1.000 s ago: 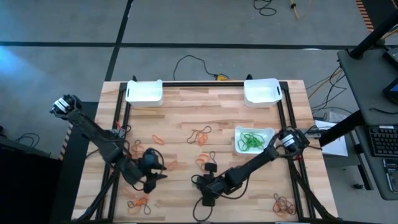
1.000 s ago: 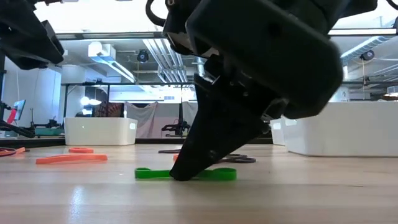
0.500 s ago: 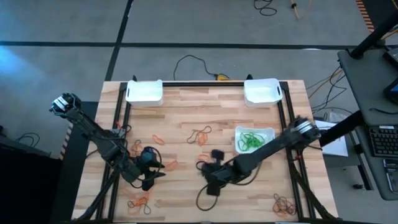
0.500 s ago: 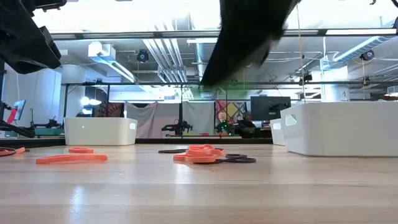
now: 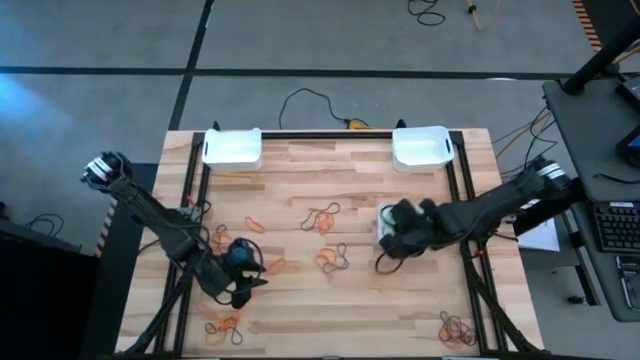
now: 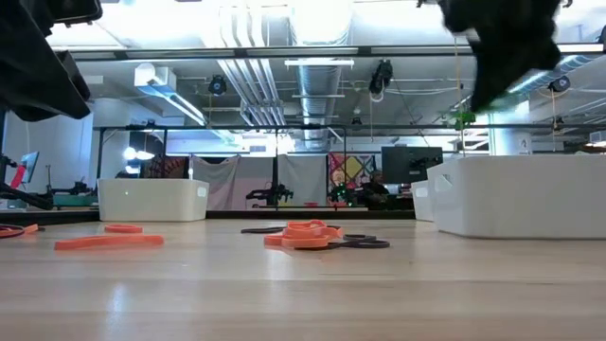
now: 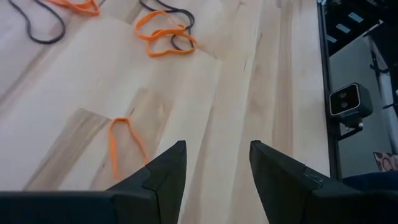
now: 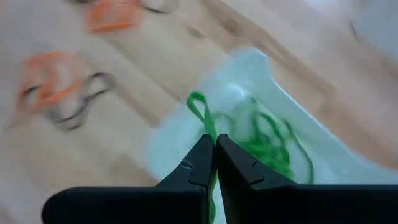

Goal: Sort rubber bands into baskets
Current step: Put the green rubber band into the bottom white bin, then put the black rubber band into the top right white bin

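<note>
One green rubber band (image 8: pixel 200 111) hangs from your right end effector (image 8: pixel 215 163), whose fingers are clenched together on it; in the high view that right end effector (image 5: pixel 398 226) sits right of centre, at the left edge of the basket with the green bands (image 5: pixel 432 212). Your left end effector (image 7: pixel 214 177) waits at the lower left of the high view, fingers apart and grasping nothing, an orange band (image 7: pixel 122 144) on the desk (image 5: pixel 300 310) just beside one fingertip. Farther up the high view, mixed orange and dark bands (image 5: pixel 322 217) lie loose at centre, and two more baskets (image 5: pixel 232 148) stand at the top corners of the desk.

Release too early and, judging by how near the rim you are, the band could drape over the wall or fall back onto the wood. It could also cling to a finger and ride out again. No brand, label or writing is readable anywhere.
</note>
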